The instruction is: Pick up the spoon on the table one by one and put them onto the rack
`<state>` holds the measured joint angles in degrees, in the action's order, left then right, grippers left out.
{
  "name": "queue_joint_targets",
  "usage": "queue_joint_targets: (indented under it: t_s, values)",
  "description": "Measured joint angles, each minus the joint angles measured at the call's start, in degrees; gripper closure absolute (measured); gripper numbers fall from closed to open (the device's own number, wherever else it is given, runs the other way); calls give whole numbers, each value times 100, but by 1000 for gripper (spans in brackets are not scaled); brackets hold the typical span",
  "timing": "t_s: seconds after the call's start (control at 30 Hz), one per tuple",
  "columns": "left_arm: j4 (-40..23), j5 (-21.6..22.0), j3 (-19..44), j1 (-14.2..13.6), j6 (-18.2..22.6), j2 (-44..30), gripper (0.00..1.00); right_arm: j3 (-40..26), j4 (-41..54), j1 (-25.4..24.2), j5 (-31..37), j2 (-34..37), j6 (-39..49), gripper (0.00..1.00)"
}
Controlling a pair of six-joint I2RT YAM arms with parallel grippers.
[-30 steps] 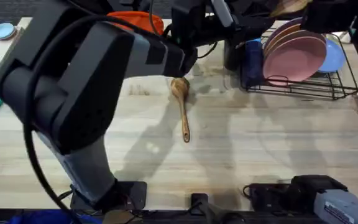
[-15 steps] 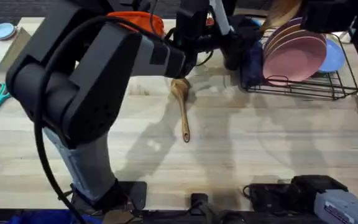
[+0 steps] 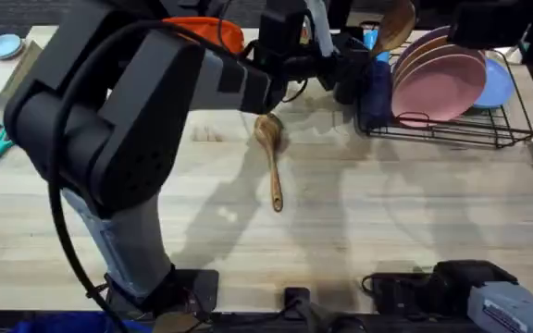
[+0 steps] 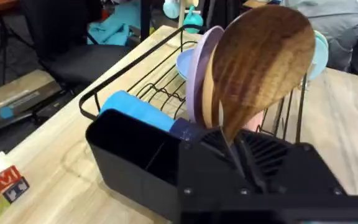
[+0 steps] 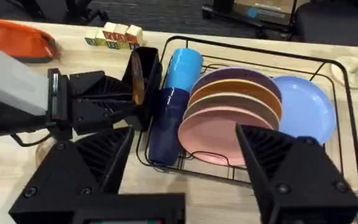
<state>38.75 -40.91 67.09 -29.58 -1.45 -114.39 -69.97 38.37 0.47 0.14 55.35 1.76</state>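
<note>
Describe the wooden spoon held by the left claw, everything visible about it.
The held spoon is brown wood with darker streaked grain and a broad oval bowl. The left claw is shut on it just below the bowl, so the bowl sticks up past the fingers and the handle is hidden. It is lifted off the table, above the rack's black utensil holder and beside the plates. From the right wrist view it appears edge-on.
</note>
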Motion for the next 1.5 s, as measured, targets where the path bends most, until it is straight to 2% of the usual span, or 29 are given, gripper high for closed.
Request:
queue_joint_targets:
  t_s: [0.07, 0.1, 0.13, 0.17, 0.2, 0.23, 0.3, 0.53, 0.67, 0.8, 0.97, 1.13, 1.2, 1.23, 1.4, 1.5]
  values:
    - [1, 2, 0, 0, 24, 0, 930, 0, 0, 0, 0, 0, 0, 9]
    - [-2, 4, 0, 0, 46, 0, 857, 0, 0, 1, 0, -1, 0, 9]
    - [-10, 3, 0, 0, 67, 0, 728, 0, 0, 0, 0, 0, 0, 9]
    - [-47, 0, 0, 0, 66, 0, 285, 0, 0, 0, 0, -1, 0, 9]
    - [-45, -2, 0, 0, 63, 0, 137, 0, 0, 0, 0, 0, 0, 9]
    - [-43, -16, 0, 0, 57, 0, 39, 0, 0, 2, 0, 0, 0, 9]
    - [-45, -70, 0, 0, 65, 0, 10, 0, 0, 0, 0, 0, 0, 9]
    - [-45, -196, 0, 13, 66, 0, 6, 0, 0, 0, 0, 0, 0, 9]
    - [-153, -260, 0, 153, 63, 38, 5, 0, 0, 0, 0, 0, 0, 9]
    - [-578, -262, 0, 324, 147, 246, 6, 0, 0, 0, 0, 0, 0, 9]
    - [-1422, -256, 0, 509, 494, 715, 6, 0, 0, 0, 1, 0, 0, 9]
    - [-2662, -49, 0, 594, 1021, 1297, 5, 0, 0, 2, 0, 0, 0, 9]
    - [-4453, 526, 0, 830, 1638, 2172, 5, 0, 0, 0, 2, 0, 0, 9]
    - [-4822, 692, 0, 879, 1743, 2362, 5, 0, 0, 0, 0, 0, 0, 9]
    - [-6247, 1580, 0, 935, 1998, 3206, 6, 0, 0, 0, 1, 0, 0, 9]
    - [-7024, 1973, 0, 931, 2072, 3637, 6, 0, 0, 0, 0, 0, 0, 9]
